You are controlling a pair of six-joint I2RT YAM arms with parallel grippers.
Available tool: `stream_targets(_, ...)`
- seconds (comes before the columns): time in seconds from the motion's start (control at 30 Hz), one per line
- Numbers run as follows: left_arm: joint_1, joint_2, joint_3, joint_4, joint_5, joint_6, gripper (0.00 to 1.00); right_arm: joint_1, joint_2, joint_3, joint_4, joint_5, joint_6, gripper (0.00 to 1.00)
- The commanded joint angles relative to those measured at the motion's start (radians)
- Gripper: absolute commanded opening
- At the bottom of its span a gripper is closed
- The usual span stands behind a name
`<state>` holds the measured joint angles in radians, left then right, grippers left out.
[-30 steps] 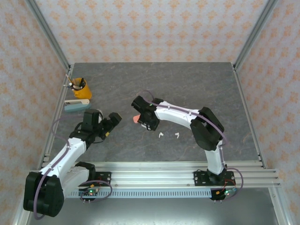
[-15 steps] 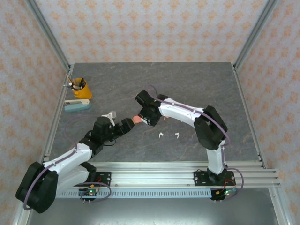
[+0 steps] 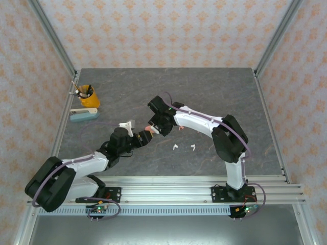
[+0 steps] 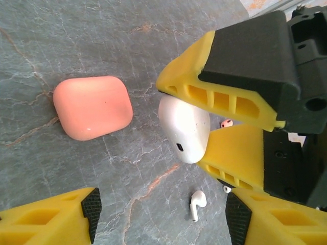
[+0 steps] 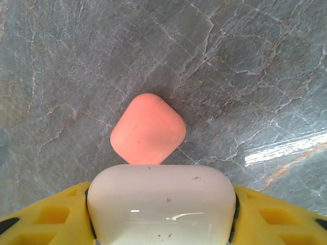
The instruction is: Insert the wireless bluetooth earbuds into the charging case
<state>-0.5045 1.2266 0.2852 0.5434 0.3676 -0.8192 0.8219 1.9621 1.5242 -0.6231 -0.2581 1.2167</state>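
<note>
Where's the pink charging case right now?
In the left wrist view the pink charging case lies on the table beside the white case the right gripper holds.

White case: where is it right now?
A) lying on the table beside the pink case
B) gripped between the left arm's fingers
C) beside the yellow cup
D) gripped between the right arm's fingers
D: the white case sits squeezed between the right arm's fingers, while the pink case lies free on the table.
</note>
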Motion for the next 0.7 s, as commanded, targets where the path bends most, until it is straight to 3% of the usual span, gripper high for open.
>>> stream_targets(0.0, -0.013, 0.03, 0.015, 0.101, -0.035, 0.021, 0.67, -0.006, -0.028, -0.008, 0.018, -0.007, 0.028, 0.56)
stream_targets(0.67, -0.03, 0.186, 0.103, 0.221, -0.068, -0.005, 0.58, -0.007, -0.032, -0.028, 0.046, -0.035, 0.056, 0.56)
